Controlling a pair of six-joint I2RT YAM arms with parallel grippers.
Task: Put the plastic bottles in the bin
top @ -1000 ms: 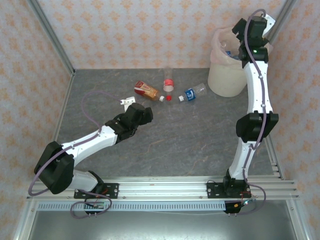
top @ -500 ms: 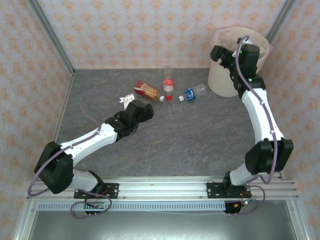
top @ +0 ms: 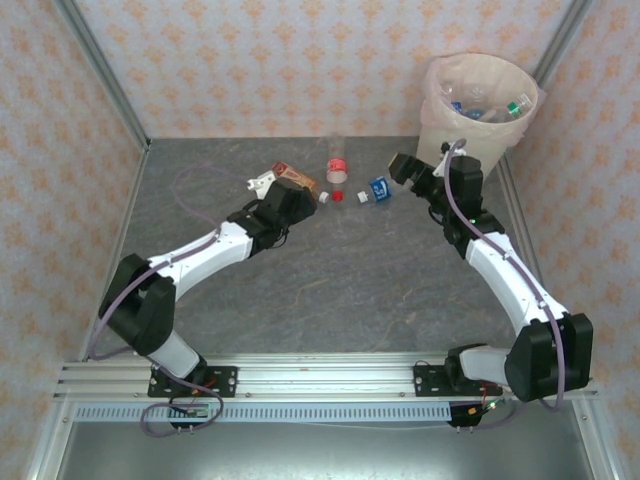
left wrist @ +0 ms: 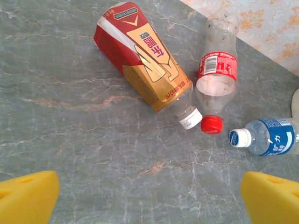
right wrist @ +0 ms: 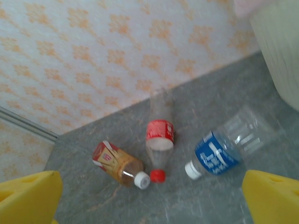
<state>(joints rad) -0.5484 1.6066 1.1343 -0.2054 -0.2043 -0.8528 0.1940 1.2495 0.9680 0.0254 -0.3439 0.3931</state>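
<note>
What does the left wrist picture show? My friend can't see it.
Three plastic bottles lie on a grey table: a red-and-gold bottle, a red-label bottle with a red cap, and a blue-label bottle at the right edge. The yellow tips of the open left claw sit in the bottom corners.

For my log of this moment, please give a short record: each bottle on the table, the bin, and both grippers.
Gold-label bottle: lying on table, white cap
Red-label bottle: lying, red cap
Blue-label bottle: lying, white cap
Bin: far right, several bottles inside
Left gripper: open, empty
Right gripper: open, empty
</note>
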